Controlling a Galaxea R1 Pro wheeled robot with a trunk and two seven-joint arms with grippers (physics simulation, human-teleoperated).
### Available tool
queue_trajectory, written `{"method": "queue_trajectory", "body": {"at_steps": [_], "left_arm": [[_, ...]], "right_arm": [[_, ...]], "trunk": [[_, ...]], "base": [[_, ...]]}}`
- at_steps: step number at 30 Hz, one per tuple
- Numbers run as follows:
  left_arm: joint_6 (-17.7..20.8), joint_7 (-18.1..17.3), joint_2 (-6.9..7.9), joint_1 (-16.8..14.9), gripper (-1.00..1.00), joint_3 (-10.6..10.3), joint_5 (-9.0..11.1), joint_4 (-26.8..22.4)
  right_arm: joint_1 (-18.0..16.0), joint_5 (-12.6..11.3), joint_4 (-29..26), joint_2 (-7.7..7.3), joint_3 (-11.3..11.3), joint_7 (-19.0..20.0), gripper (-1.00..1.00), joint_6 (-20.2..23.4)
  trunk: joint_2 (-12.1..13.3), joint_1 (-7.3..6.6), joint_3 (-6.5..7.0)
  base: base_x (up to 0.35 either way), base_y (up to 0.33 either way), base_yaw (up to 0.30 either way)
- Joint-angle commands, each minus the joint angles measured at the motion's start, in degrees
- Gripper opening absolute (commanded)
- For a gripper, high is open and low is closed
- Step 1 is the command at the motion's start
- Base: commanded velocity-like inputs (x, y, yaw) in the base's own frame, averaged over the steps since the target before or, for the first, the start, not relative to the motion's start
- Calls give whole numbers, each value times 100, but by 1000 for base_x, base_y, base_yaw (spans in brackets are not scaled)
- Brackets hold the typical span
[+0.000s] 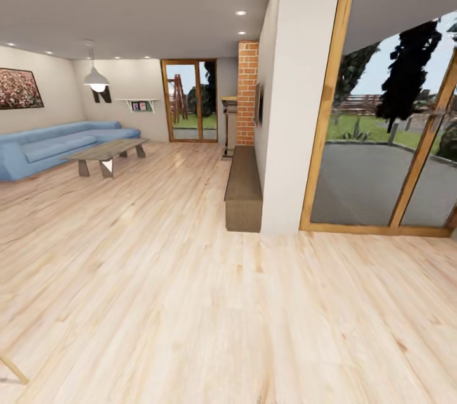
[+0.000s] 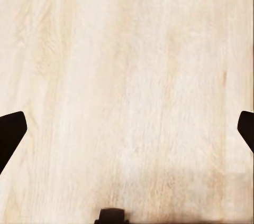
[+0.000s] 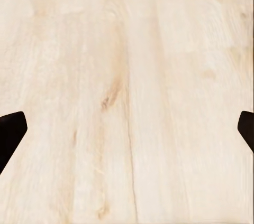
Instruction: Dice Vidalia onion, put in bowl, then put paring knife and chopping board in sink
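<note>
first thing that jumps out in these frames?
The pale wood floor running across the whole room, then the blue sofa with a low coffee table far left. At right, a big wood-framed glass door onto a garden; a brick column stands mid-room.

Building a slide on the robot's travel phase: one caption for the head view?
Head view in transit: pale wood floor, blue sofa, low coffee table, brick column, glazed patio door.

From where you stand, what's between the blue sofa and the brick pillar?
In the head view, a low wooden coffee table sits before the sofa; beyond it, bare wood floor runs to the pillar.
</note>
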Motion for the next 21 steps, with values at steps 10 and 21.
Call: {"method": "queue_trajectory", "body": {"at_steps": [10, 21], "left_arm": [[-11, 1, -16, 1, 100, 5, 17, 48], [-19, 1, -31, 1, 100, 1, 15, 126]], "right_arm": [[-5, -34, 6, 2, -7, -15, 100, -20], [-5, -35, -3, 1, -9, -22, 100, -18]], "trunk": [[-3, 0, -5], [-3, 0, -5]], "base": [[-124, -150, -278], [-177, -140, -279]]}}
